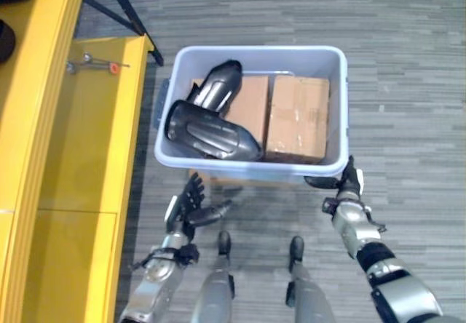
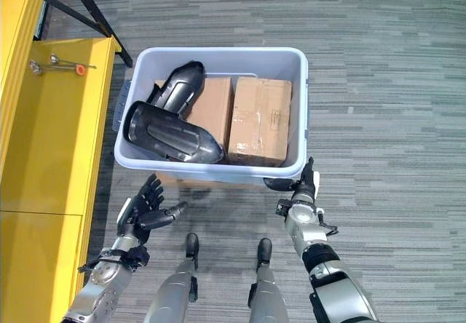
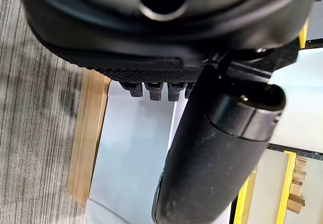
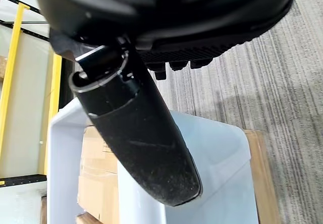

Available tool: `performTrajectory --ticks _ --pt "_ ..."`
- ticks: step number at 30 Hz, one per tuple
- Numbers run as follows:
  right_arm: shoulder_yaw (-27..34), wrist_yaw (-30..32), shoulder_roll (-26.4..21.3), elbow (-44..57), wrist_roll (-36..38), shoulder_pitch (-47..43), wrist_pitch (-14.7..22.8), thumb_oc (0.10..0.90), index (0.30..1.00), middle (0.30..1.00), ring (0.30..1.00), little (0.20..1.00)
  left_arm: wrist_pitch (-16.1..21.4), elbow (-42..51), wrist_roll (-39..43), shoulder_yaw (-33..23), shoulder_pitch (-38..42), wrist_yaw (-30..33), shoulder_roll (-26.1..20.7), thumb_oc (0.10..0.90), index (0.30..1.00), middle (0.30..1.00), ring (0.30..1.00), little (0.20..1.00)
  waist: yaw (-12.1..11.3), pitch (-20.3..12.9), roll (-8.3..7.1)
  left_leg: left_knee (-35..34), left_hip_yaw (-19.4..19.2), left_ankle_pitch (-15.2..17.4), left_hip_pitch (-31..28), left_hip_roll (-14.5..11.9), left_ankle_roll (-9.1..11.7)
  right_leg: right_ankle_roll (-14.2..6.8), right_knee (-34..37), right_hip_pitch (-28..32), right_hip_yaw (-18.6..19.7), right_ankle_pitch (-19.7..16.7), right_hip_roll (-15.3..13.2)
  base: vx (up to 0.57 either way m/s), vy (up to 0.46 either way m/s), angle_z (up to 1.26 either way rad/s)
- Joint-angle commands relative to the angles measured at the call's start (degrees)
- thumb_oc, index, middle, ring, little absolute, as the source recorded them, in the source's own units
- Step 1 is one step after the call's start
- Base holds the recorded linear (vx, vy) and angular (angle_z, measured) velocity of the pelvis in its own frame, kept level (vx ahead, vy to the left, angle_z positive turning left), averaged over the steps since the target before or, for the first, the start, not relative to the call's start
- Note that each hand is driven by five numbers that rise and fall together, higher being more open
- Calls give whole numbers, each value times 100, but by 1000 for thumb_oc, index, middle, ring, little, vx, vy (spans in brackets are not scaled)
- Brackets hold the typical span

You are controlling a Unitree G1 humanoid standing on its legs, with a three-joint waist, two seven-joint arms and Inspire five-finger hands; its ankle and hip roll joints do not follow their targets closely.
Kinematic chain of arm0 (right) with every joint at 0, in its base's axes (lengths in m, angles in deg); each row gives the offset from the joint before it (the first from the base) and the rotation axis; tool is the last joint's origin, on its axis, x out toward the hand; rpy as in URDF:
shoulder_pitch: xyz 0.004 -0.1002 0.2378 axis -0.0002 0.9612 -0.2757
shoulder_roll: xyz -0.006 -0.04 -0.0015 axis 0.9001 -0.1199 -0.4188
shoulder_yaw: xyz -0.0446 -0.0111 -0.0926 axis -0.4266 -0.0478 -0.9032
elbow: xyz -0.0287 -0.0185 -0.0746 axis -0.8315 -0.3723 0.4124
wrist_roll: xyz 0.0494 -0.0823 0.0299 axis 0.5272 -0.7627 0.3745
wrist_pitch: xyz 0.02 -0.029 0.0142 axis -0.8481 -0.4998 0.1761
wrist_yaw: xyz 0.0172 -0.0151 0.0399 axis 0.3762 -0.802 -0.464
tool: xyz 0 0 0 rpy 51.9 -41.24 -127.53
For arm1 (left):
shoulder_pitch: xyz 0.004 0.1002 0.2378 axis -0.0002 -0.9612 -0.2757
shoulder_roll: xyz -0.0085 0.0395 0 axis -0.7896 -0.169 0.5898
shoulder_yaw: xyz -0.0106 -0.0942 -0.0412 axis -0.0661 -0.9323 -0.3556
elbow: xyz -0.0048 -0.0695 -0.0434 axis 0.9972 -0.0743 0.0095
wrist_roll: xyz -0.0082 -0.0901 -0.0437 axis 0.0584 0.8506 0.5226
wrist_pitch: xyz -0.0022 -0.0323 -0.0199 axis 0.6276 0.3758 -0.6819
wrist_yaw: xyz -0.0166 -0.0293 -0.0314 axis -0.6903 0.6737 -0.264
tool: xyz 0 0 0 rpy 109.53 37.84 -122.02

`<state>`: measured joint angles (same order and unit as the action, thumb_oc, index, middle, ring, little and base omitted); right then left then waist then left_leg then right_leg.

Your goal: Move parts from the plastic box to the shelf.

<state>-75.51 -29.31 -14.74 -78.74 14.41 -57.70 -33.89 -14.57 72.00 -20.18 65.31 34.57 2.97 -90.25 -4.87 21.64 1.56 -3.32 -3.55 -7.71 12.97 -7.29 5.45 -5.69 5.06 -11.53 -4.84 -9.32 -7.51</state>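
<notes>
A pale blue plastic box [image 1: 247, 169] stands on a raised support in front of me. In it lie two black moulded shell parts, one large [image 1: 211, 130] at the front left and one narrower [image 1: 218, 83] behind it. My left hand [image 1: 191, 205] hovers open just short of the box's front left corner, fingers spread and holding nothing. At the front right corner my right hand [image 1: 348, 185] is open too, fingers straight and close to the rim. The right wrist view shows its thumb [image 4: 136, 133] over the box wall [image 4: 212, 153]. The yellow shelf [image 1: 95, 156] runs along my left.
Two cardboard boxes [image 1: 297, 116] [image 1: 247, 105] fill the right and middle of the plastic box. It rests on a wooden board [image 3: 88, 138]. A small wrench [image 1: 91, 64] lies on the shelf's far end. Black stand legs [image 1: 124, 6] cross behind the shelf. Grey carpet spreads to the right.
</notes>
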Motion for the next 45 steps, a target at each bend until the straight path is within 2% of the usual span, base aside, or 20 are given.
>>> performTrajectory --ticks 1,8,19,36,45 --pt "-118 -214 297 927 -98 -1348 802 900 1000 1000 1000 1000 359 491 68 14 73 11 -565 900 1000 1000 1000 1000 -208 -552 -305 642 241 483 288 90 -212 -168 -443 6 252 624 -397 0 0 0" --pt "-86 -252 313 472 -20 -1433 766 900 1000 1000 1000 1000 362 500 91 15 63 23 -594 900 1000 1000 1000 1000 -239 -537 -339 628 245 463 305 92 -213 -167 -440 -8 257 609 -397 0 0 0" --pt "164 -423 364 -1017 142 -1249 591 900 1000 1000 1000 1000 354 463 83 94 108 -27 -502 900 1000 1000 1000 1000 -307 -484 -220 588 278 438 320 117 -220 -182 -387 6 208 604 -392 0 0 0" --pt "489 -770 267 -1764 225 -281 556 900 1000 1000 1000 1000 379 353 -29 34 85 -122 -471 900 1000 1000 1000 1000 -218 -469 -154 605 297 461 346 122 -227 -196 -360 21 182 611 -397 0 0 0" --pt "542 -913 516 -1696 360 449 573 900 1000 1000 1000 1000 367 301 -69 -44 51 -131 -435 900 1000 1000 1000 1000 -99 -515 -217 617 274 480 331 104 -226 -196 -365 25 203 629 -381 0 0 0"
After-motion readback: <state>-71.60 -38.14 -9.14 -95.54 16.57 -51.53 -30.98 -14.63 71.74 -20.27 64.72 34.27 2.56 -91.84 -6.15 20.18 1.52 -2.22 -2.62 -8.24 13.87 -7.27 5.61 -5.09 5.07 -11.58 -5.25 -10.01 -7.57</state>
